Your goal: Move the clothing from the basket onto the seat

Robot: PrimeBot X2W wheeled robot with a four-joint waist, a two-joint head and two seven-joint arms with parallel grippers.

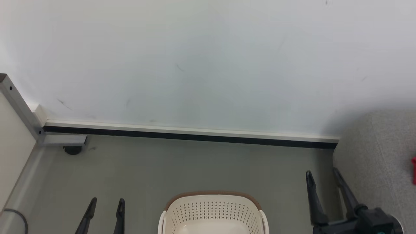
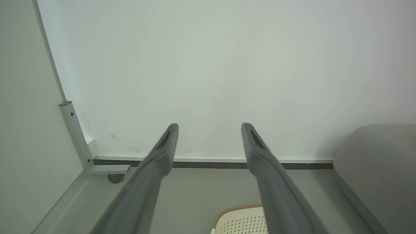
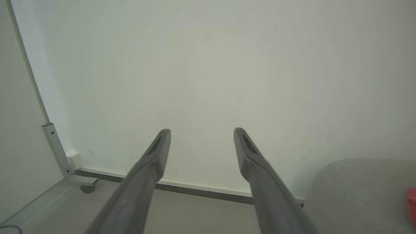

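Clothing [image 1: 414, 170] lies on seat [image 1: 373, 156]; basket [image 1: 213, 208] on floor [image 1: 195, 165] between both arms' released fingers [image 1: 311, 191]

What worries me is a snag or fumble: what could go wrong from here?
The basket is mostly cut off at the head view's bottom edge, so reaching in could go blind. The open right gripper appears close to the seat; a swing might snag its fabric.

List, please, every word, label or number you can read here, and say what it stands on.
None: no readable text stands on the basket, the seat, the wall, the left gripper or the right gripper.
The sliver of red clothing on the seat is too small to tell.
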